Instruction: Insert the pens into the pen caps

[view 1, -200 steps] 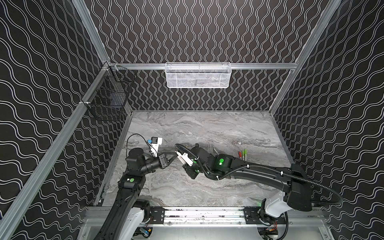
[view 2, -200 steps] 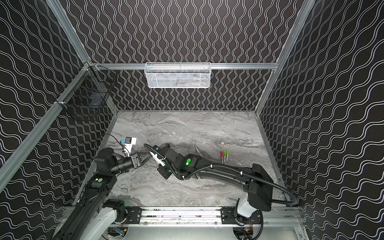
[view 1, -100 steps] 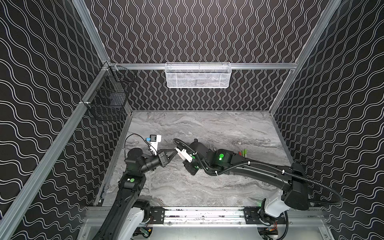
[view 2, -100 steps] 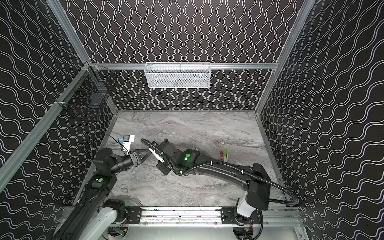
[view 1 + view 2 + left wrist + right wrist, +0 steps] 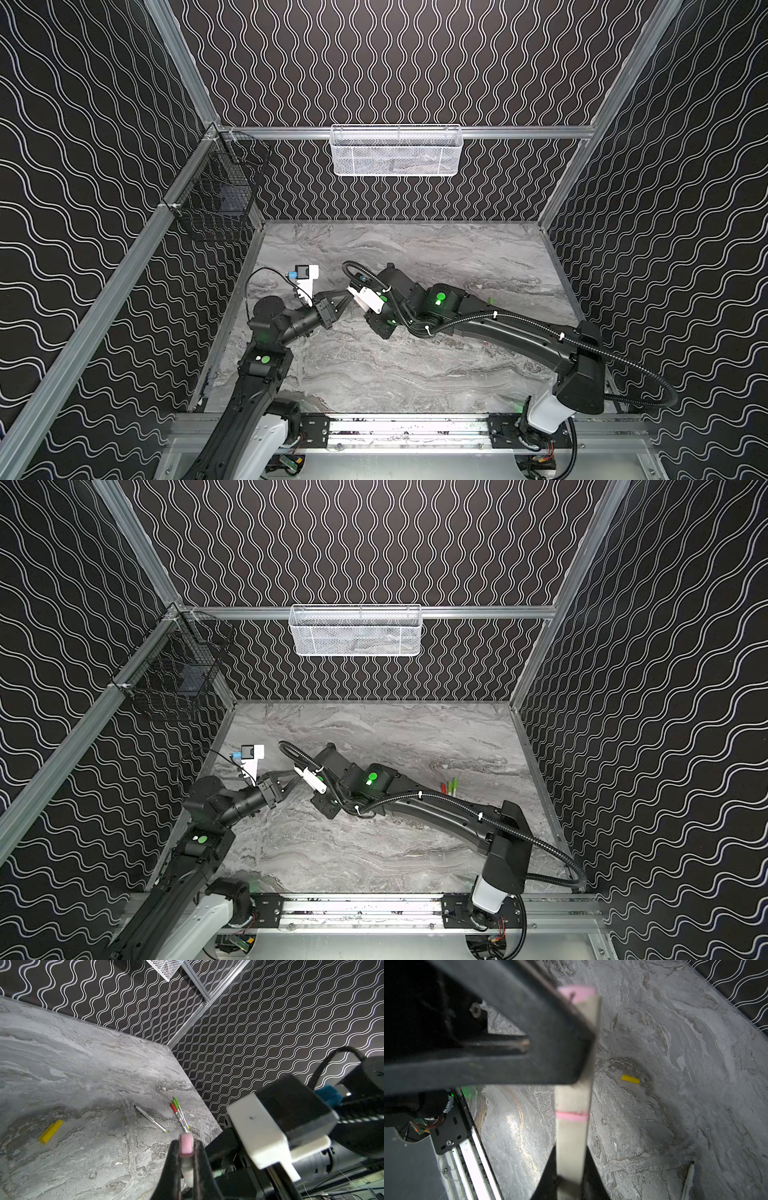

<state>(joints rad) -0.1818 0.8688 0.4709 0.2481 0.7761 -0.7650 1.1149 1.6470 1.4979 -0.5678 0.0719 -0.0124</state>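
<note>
Both arms meet left of centre in both top views, well above the grey marbled surface (image 5: 415,374). The left claw (image 5: 343,297) points right, toward the right arm's wrist. The right claw's tips are hidden under its own camera mount there.

The wrist views show the grips. In the left wrist view, the left claw (image 5: 186,1144) is clamped together on the pale cap (image 5: 186,1148), whose pink end pokes out between the fingers. In the right wrist view, the right claw (image 5: 570,1160) is closed on the held pen (image 5: 571,1142). This pale barrel runs straight up to the cap (image 5: 586,1022) pinched by the left claw's dark finger (image 5: 550,1043). A pink ring crosses the pale line between the two claws. Whether the pen is pushed fully home cannot be told.

On the surface lie the other pieces:
- The yellow cap (image 5: 51,1131) lies alone on its side.
- The loose pen (image 5: 150,1118) lies uncapped between that cap and the group, nearer the group.
- The three capped pens (image 5: 449,786) – one red, two green – lie side by side, right of centre in a top view, just beyond the right forearm.
</note>
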